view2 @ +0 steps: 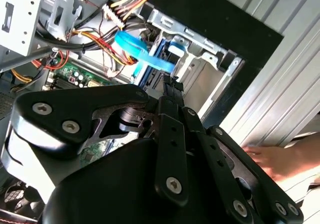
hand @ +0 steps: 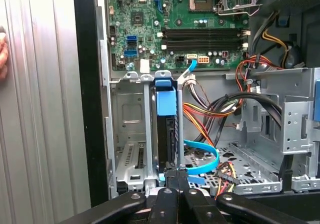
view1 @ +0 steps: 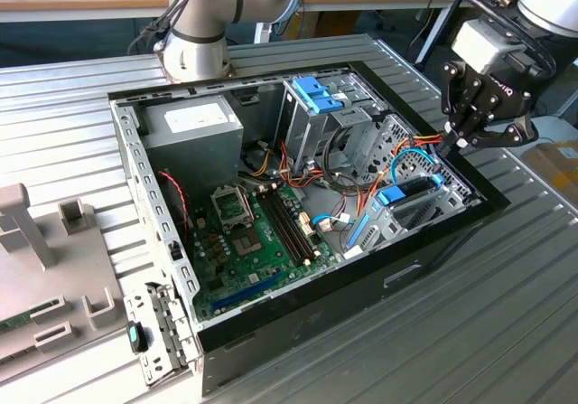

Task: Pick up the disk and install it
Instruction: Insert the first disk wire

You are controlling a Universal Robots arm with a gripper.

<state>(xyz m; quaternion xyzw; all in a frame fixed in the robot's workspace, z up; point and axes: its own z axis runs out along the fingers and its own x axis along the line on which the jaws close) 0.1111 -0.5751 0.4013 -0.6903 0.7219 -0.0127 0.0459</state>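
Blue-railed metal disk (hand: 167, 139), on edge in its bay (hand: 130, 129): stiff, weighty, likely shock-sensitive. Best held by the handle (hand: 166, 101). Gripper (hand: 174, 173) clenched, tips at the disk's end.

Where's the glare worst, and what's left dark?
Second wrist view: the ribbed table is washed out nearly white, while the gripper looms dark in front. Exterior view: the table shines beside the arm base. First wrist view: the motherboard is evenly lit.

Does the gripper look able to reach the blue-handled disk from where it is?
Probably yes. The gripper is right at one end of the disk, which stands on edge in the silver cage with nothing over it. A blue cable lies close beside it but not across it.
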